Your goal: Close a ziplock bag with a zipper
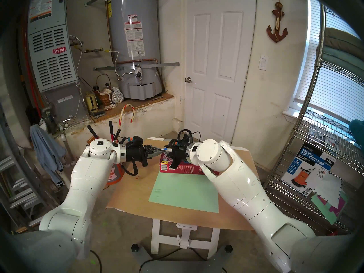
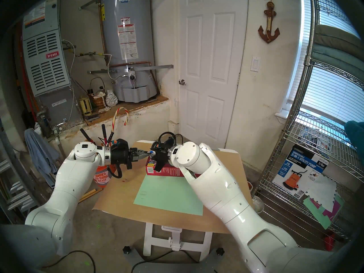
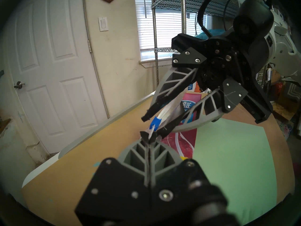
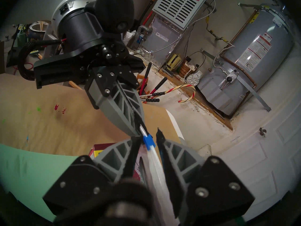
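Note:
The ziplock bag (image 3: 169, 111) hangs in the air above the red box (image 1: 189, 168), stretched between my two grippers. My left gripper (image 3: 149, 137) is shut on the end of the bag's white top band. The small blue zipper (image 3: 155, 123) sits on the track just beyond the left fingertips. My right gripper (image 4: 148, 136) faces the left one and is open, its fingers straddling the zipper (image 4: 149, 141), one finger close against it and a gap on the other side. The bag's whitish band (image 4: 154, 165) runs back between the right fingers. In the head view both grippers meet near the zipper (image 1: 166, 148).
A green sheet (image 1: 185, 189) lies on the paper-covered table (image 1: 128, 187) in front of the red box. An orange bucket (image 2: 102, 178) with tool handles stands off the table's left edge. A wire shelf (image 1: 315, 168) stands to the right, a white door behind.

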{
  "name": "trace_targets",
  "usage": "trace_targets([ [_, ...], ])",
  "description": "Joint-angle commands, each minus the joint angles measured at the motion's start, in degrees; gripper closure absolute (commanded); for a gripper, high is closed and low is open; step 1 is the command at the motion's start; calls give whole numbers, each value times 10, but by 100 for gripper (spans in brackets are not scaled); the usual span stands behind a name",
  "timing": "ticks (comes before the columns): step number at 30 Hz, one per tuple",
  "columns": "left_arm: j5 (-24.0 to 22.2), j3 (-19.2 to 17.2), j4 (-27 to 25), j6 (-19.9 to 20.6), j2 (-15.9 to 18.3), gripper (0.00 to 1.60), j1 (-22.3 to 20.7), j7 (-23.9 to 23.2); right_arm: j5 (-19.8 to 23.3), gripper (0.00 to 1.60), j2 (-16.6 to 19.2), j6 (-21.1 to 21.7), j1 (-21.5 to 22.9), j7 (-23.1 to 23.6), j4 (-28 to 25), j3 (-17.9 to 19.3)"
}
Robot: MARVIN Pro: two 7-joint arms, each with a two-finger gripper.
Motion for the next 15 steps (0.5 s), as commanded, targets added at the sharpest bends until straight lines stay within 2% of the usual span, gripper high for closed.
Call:
trace_targets([
  [1, -2, -2, -5, 3, -2, 160, -13, 1, 1, 82, -9, -4, 12, -4, -7, 2],
  [8, -2, -2, -6, 3, -4, 160, -13, 2, 2, 83, -9, -5, 12, -4, -4, 1],
  [10, -1, -2, -6, 4, -4, 160, -14, 2, 3, 97, -9, -6, 12, -4, -3, 1],
  [13, -1, -2, -6, 4, -4, 160, -14, 2, 3, 102, -9, -9, 13, -5, 1, 1],
  [15, 0, -2, -6, 4, -4, 160, -14, 2, 3, 112, -8, -12, 12, -7, 1, 1],
])
